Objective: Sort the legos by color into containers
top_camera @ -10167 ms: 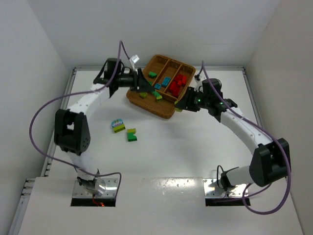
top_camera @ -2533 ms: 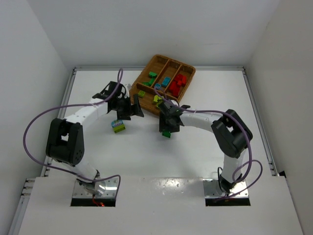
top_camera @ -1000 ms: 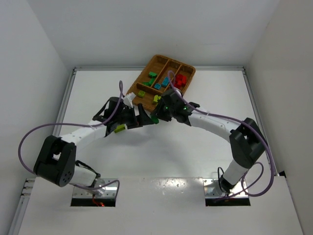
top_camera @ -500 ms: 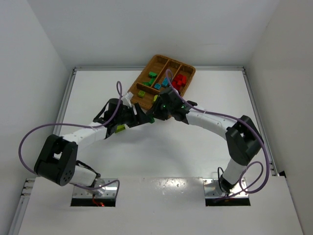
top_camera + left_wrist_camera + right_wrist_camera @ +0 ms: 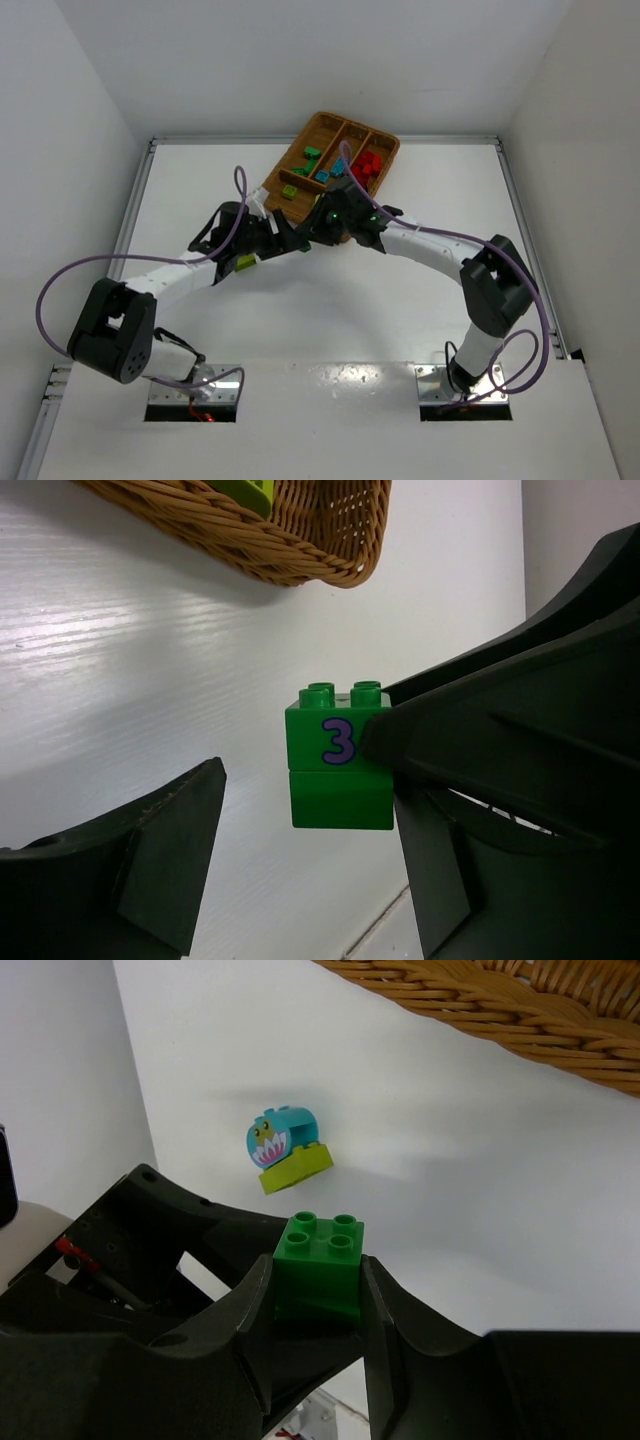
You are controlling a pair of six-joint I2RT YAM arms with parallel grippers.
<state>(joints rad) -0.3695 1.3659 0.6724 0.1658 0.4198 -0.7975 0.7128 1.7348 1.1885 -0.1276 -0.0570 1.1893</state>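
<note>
White surface [image 5: 400,300] all around. The green lego brick [image 5: 320,1260] with a 3 on it hangs just in front of the wicker tray [image 5: 500,1005], pinched tight by the right end effector [image 5: 318,1282]. The left end effector [image 5: 300,800] gapes wide beside the brick. Farther from the tray lies a blue-and-lime lego [image 5: 288,1150].

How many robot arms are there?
2. The left arm stretches from the near left toward the middle of the table. The right arm curves in from the near right, and its end effector is pinching a green lego.
</note>
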